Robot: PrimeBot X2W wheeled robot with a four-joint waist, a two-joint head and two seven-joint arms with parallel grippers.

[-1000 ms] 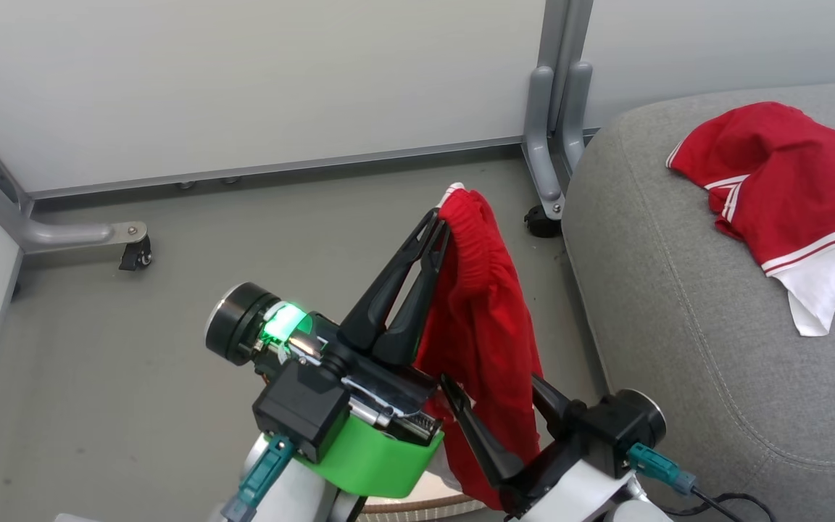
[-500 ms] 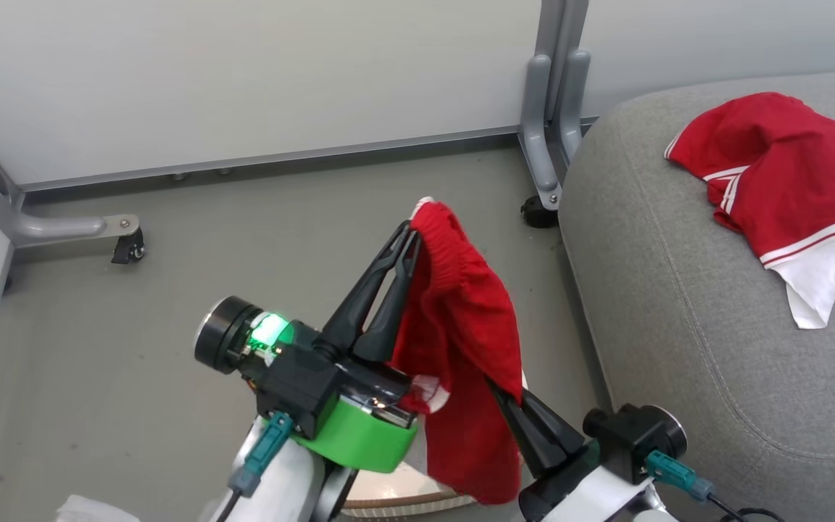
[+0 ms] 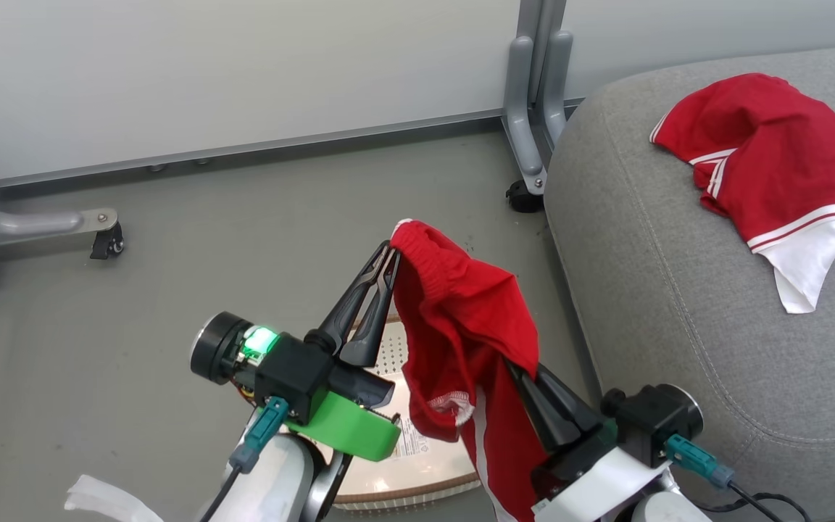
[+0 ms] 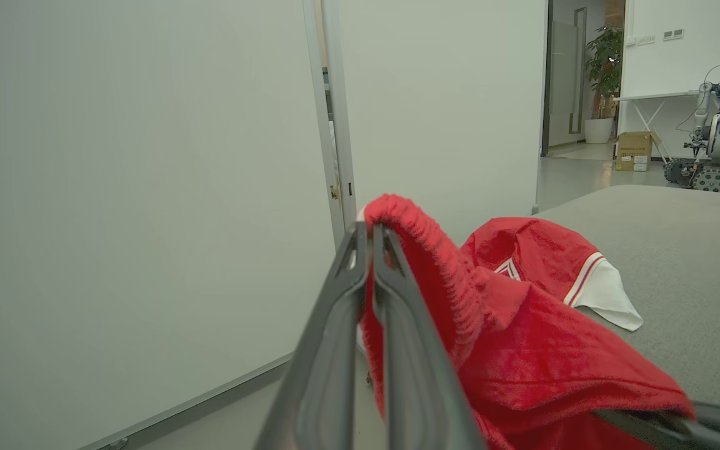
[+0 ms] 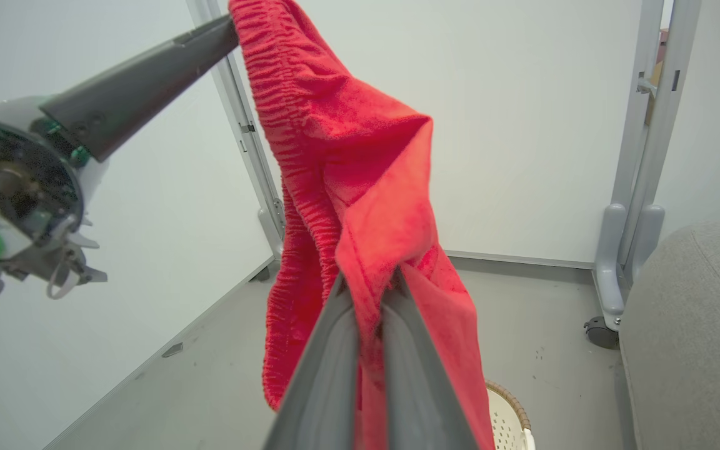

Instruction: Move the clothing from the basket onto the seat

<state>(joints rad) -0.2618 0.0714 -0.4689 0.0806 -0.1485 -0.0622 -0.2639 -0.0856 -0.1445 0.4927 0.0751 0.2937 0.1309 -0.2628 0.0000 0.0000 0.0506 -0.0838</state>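
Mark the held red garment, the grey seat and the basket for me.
held red garment [image 3: 461, 319], head view, on the red fabric below its gathered waistband.
grey seat [image 3: 678, 290], head view, on bare upholstery beside the stitched seam.
basket [image 3: 425, 490], head view, on its brown woven-look rim.

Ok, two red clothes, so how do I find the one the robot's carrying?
Find the big grey seat; just left of it, above the white basket, red shorts hang in the air. Unlike the red garment lying on the seat, they are pinched by the left gripper and the right gripper.
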